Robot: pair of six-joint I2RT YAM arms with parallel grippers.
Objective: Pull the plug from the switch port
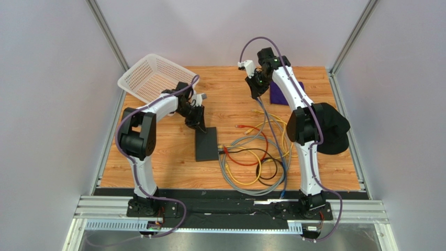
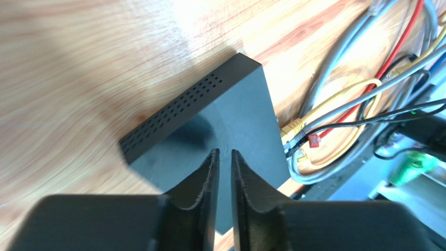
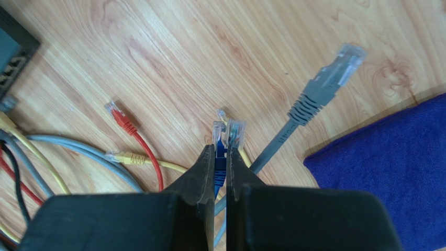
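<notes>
The switch (image 1: 205,144) is a flat black box lying on the wooden table, its vented end (image 2: 173,117) facing the left wrist camera. My left gripper (image 2: 225,151) hovers just over its top, jaws a narrow slit apart with nothing between them. My right gripper (image 3: 226,149) is shut on a blue plug (image 3: 229,133) with a clear tip, held above the table at the back (image 1: 256,91), well away from the switch. A yellow plug (image 2: 293,128) sits against the switch's socket edge; I cannot tell whether it is seated.
A tangle of grey, yellow, red and black cables (image 1: 256,157) lies right of the switch. Loose yellow (image 3: 327,78) and red (image 3: 119,117) plugs rest on the wood. White basket (image 1: 152,77) back left, purple cloth (image 1: 285,93) and black cap (image 1: 331,128) on the right.
</notes>
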